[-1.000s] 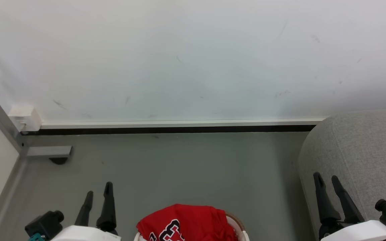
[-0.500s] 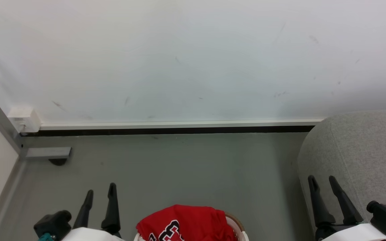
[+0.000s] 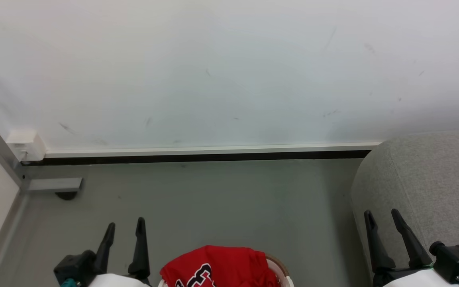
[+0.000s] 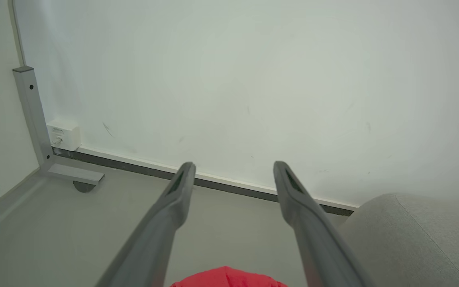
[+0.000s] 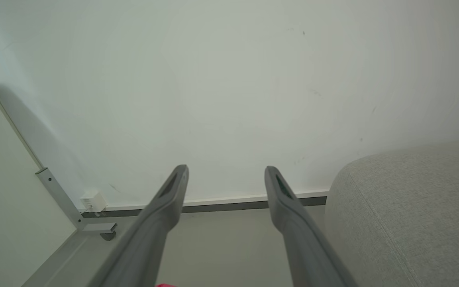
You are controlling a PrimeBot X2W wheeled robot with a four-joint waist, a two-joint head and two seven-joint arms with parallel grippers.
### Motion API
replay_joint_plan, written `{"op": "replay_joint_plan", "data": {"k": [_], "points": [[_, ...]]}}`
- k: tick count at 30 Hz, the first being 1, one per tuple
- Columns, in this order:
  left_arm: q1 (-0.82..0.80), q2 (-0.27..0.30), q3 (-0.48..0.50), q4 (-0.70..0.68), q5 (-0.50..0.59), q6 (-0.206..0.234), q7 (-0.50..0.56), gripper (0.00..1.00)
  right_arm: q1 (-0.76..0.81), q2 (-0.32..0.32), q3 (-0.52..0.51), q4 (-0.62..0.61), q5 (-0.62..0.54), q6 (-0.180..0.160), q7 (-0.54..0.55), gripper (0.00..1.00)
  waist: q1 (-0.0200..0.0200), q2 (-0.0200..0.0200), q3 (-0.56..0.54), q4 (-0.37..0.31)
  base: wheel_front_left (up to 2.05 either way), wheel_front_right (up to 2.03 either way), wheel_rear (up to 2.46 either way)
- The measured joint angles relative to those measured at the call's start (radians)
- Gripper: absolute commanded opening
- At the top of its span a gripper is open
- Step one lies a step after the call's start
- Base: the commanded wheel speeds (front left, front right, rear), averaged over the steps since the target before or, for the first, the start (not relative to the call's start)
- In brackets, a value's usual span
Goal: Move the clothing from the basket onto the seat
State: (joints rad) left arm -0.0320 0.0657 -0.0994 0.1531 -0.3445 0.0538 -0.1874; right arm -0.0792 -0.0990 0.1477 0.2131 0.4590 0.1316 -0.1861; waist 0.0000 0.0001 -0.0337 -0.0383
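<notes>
Clothing (image 3: 221,265) lies heaped in the basket (image 3: 279,268), none showing on the seat (image 3: 432,179) beside it; left hand (image 3: 126,222) and right hand (image 3: 381,212) hover wide, empty. Whole job remains.

Nothing can be read outright; the red jersey (image 3: 223,263) at the bottom centre of the head view bears black-and-white block lettering, cut off by the frame edge; the white wall box (image 4: 63,134) at the left of the left wrist view carries print too small to read.

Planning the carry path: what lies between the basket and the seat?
Bare grey floor; nothing stands between the basket and the seat, as the head view shows.
</notes>
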Motion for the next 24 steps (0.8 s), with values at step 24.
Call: {"op": "replay_joint_plan", "data": {"k": [24], "points": [[0.011, 0.0, -0.02, -0.025, 0.213, 0.019, -0.045, 1.0, -0.001, 0.004, 0.021, 0.02, -0.184, 0.0, -0.05, 1.0, 0.0, 0.0, -0.011, -0.011, 0.0, 0.0, 0.0]]}}
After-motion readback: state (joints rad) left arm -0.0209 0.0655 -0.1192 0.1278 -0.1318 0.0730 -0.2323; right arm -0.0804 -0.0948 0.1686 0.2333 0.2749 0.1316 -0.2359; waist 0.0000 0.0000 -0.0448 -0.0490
